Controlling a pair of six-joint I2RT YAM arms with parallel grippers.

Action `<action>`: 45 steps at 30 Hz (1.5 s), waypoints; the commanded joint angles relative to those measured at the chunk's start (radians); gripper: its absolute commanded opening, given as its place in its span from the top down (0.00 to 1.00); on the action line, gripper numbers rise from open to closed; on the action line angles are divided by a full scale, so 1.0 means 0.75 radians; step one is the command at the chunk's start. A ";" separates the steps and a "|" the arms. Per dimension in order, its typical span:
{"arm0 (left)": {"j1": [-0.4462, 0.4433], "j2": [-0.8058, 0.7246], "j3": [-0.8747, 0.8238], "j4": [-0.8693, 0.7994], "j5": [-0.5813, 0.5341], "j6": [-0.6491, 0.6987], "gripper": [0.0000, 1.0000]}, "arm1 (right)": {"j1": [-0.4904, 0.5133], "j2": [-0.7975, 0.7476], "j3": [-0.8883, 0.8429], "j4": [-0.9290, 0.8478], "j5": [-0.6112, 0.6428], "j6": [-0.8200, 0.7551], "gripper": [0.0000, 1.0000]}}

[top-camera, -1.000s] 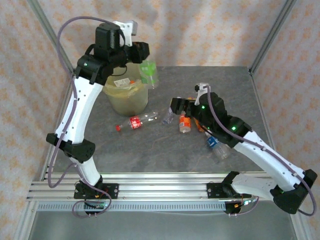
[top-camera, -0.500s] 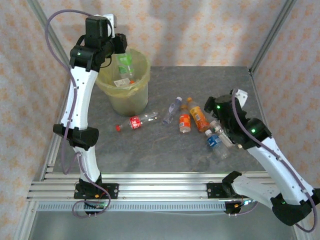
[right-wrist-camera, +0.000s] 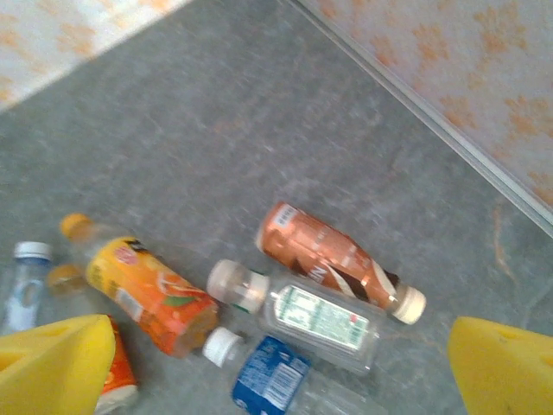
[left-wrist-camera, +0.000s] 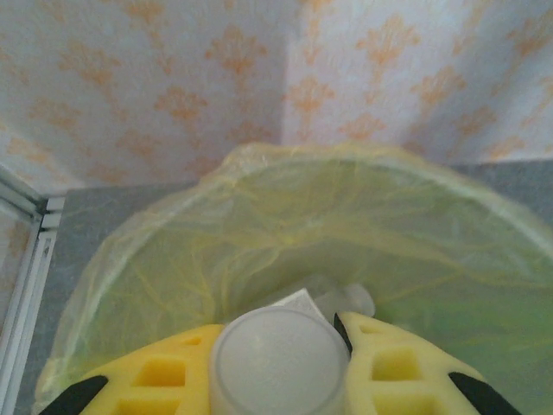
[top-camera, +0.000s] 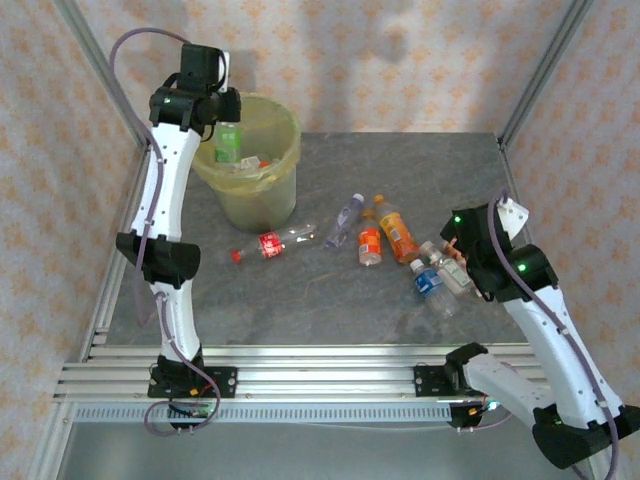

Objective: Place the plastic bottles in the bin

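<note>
The left gripper was closed narrowly on a small clear plastic bottle with a green label, holding it over the mouth of the round pale yellow-green bin lined with a yellow bag at the far left. The right gripper hung with its yellow pads wide apart and nothing between them. It was above bottles lying on the grey table at the right: an orange-labelled bottle, a copper-labelled bottle and a blue-labelled bottle. A red-labelled clear bottle lay near the bin.
</note>
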 commanded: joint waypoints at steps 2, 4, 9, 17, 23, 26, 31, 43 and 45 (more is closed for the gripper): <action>0.007 0.038 0.016 -0.088 -0.038 0.077 0.94 | -0.089 0.014 -0.086 -0.077 -0.092 -0.027 0.01; 0.007 0.061 0.017 -0.098 -0.014 0.082 0.91 | -0.138 0.012 -0.128 -0.048 -0.157 -0.038 0.01; 0.007 0.121 0.017 -0.131 0.018 0.085 0.75 | -0.226 0.005 -0.242 0.062 -0.337 -0.051 0.01; 0.007 0.169 0.015 -0.150 0.019 0.079 0.41 | -0.258 0.014 -0.351 0.152 -0.444 -0.041 0.01; 0.007 0.170 0.017 -0.144 0.011 0.059 0.35 | -0.262 0.017 -0.392 0.171 -0.481 -0.054 0.01; 0.007 0.152 0.021 -0.142 0.017 0.040 0.32 | -0.265 0.021 -0.407 0.184 -0.500 -0.069 0.01; 0.005 0.080 0.018 -0.143 0.044 -0.004 0.22 | -0.272 0.032 -0.418 0.185 -0.507 -0.085 0.01; -0.028 -0.389 -0.426 0.079 0.197 -0.188 0.00 | -0.286 0.063 -0.551 0.307 -0.593 -0.063 0.01; -0.061 -0.496 -0.540 0.140 0.192 -0.217 0.00 | -0.290 0.070 -0.570 0.345 -0.603 -0.077 0.01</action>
